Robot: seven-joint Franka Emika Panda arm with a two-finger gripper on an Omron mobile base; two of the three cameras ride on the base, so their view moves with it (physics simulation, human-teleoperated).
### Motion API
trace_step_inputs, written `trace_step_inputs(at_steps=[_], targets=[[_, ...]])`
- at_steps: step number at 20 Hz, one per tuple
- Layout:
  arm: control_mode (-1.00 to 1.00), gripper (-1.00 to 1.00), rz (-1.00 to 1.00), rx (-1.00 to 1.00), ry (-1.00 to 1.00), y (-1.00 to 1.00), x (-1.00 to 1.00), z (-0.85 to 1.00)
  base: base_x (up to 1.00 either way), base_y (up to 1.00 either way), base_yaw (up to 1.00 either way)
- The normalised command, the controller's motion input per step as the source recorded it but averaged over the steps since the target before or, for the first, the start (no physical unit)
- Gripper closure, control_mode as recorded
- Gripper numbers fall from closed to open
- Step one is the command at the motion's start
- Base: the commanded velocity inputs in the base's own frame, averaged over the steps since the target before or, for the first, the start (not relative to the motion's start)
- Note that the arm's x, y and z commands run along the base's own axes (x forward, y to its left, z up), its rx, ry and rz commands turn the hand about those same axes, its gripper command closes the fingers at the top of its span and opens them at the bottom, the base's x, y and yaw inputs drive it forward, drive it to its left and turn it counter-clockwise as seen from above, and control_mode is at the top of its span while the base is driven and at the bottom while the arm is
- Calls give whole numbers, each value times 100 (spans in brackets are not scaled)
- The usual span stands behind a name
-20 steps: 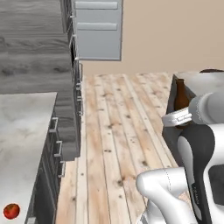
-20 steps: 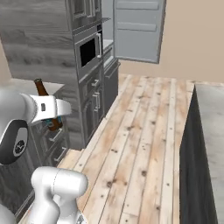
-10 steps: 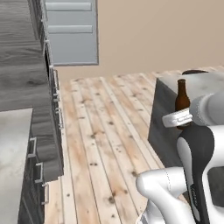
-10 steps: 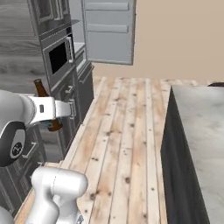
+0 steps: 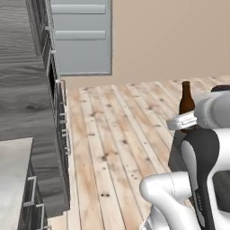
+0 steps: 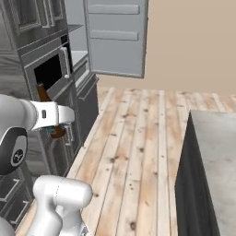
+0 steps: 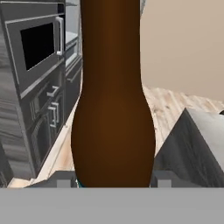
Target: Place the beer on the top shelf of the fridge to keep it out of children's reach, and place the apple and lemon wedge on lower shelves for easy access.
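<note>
We see the slim brown glass beer bottle (image 7: 113, 96) held up in the air, upright, right in front of the hand cam. In the left base view the bottle neck (image 5: 186, 96) sticks up above the white arm, w/ the wood floor (image 5: 117, 134) below it. In the right base view the bottle (image 6: 44, 94) shows behind the white wrist, close to the dark cabinets.

Our tool (image 7: 113, 180) is clenched on the bottle: one small grey finger tip (image 7: 64, 180) sits on each side of its wide bottom part, touching it.

The tall grey fridge door (image 6: 117, 37) hangs open at the far end of the room, by the tan wall. Its pale inside has two flat bars across it. We can't see the shelves inside from here. The black microwave (image 6: 53, 69) sits in the dark cabinet wall, between us and the fridge. A dark block w/ a grey worktop (image 6: 214, 152) stands on the right side of the floor.
</note>
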Motion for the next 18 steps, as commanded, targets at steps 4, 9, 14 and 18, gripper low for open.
trace_step_inputs(at_steps=[4, 9, 14, 18], targets=[[100, 100, 0, 0, 0, 0, 0, 0, 100, -28, 30], [100, 100, 0, 0, 0, 0, 0, 0, 98, -37, 35], [100, 100, 0, 0, 0, 0, 0, 0, 94, -46, 33], [100, 100, 0, 0, 0, 0, 0, 0, 88, -62, 29]])
